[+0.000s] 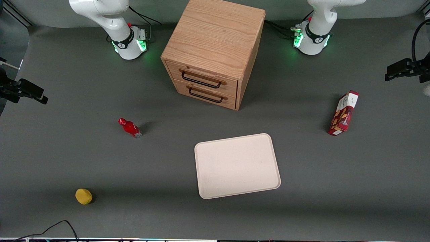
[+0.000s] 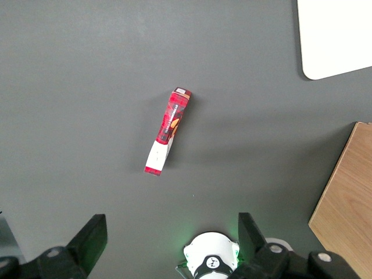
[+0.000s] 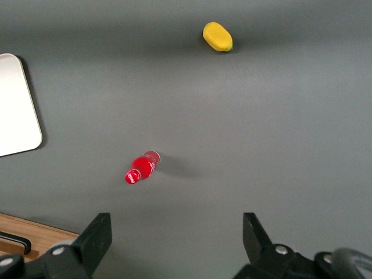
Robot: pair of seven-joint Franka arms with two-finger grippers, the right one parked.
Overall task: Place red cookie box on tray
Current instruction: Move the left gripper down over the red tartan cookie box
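Hovering high above the surface [image 1: 67, 101], the hand [image 2: 171, 244] has its fingers [image 2: 90, 235] spread wide and holds nothing. Below it the red cookie box [image 2: 168, 131] stands on a narrow long edge toward the working arm's end of the surface, well apart from the tray [image 1: 237, 165], which lies bare nearer the front camera than the wooden drawer cabinet [image 1: 213, 50]. Judging by this, the task is at its very start, with the reach not yet made. Next the hand probably needs to descend, turn to straddle the box's slim width, and close.
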